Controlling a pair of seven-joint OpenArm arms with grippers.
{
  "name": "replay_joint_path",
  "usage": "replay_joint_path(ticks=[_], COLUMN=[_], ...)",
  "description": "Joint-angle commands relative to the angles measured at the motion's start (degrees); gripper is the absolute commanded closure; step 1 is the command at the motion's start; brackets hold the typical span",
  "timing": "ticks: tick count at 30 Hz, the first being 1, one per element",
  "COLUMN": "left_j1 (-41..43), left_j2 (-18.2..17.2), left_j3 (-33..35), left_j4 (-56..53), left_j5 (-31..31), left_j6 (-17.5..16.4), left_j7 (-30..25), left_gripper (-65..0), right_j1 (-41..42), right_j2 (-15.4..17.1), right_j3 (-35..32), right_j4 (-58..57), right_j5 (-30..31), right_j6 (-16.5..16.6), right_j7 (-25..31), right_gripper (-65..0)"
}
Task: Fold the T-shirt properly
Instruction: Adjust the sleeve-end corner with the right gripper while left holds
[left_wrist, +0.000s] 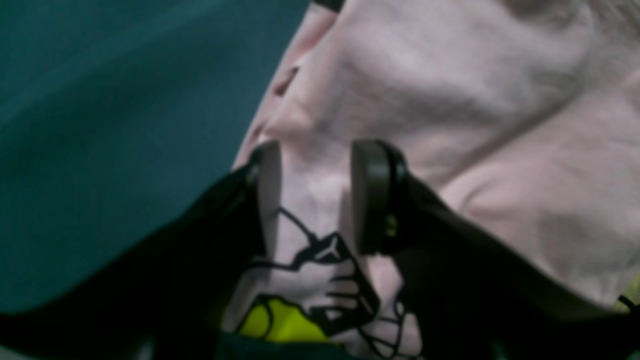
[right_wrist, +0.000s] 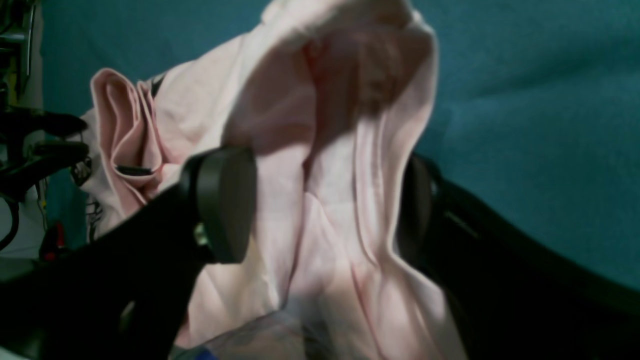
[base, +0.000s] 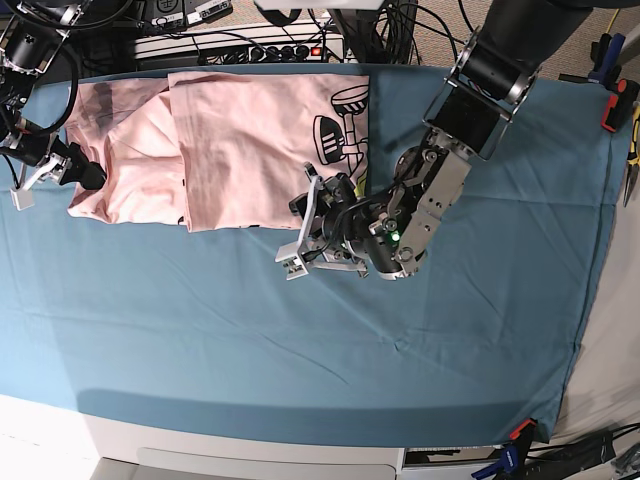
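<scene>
Nearest the base camera, a white table edge, and above it a teal table cloth spread wide over the work surface, creased here and there. Beyond the far edge, a floor crowded with black cables and a power strip. At the right border, hand tools lying off the cloth; at the near right corner, a clamp gripping the cloth's edge.

One T-shirt, pale pink, lying on the far left part of the cloth, partly folded: one plain panel turned over the middle, black printed graphics showing along its right side, a bunched sleeve at the left end. Two arms in view, one at each end of the garment.

Left gripper at the shirt's near right corner, held well above the fabric, fingers parted only narrowly with a ridge of pink cloth and black print seen between them. Yellow-green patch in the print just below the fingers.

Right gripper at the shirt's left end, jaws spread wider, gathered folds of pink fabric filling the gap between them; contact with the pads not clear. In the base view, this gripper's dark tip just at the sleeve's edge.
</scene>
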Motion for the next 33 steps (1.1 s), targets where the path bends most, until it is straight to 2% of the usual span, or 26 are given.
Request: replay_joint_path(ticks=[1, 10, 25, 33], left_j1=[-1.5, -1.5, -1.5, -1.5], left_j2=[0.5, 0.5, 0.5, 0.5], left_j3=[-0.2, -0.2, -0.2, -0.2], left_j4=[0.9, 0.9, 0.9, 0.9], left_j5=[-0.6, -0.6, -0.6, -0.6], left_j6=[0.0, 0.0, 0.0, 0.0], left_j7=[-1.0, -1.4, -1.9, -2.3], left_gripper=[-24.6, -24.6, -24.6, -24.6], right_j1=[0.3, -1.3, -6.1, -6.7], right_j2=[1.8, 1.8, 1.8, 1.6], right_j3=[0.1, 0.1, -0.2, -10.1], right_j4=[0.3, 0.3, 0.3, 0.3], right_j5=[0.1, 7.0, 9.0, 10.5], right_j6=[0.4, 0.9, 0.9, 0.9], right_j7=[-0.8, -0.8, -0.8, -0.8], right_gripper=[-41.6, -41.6, -41.6, -41.5])
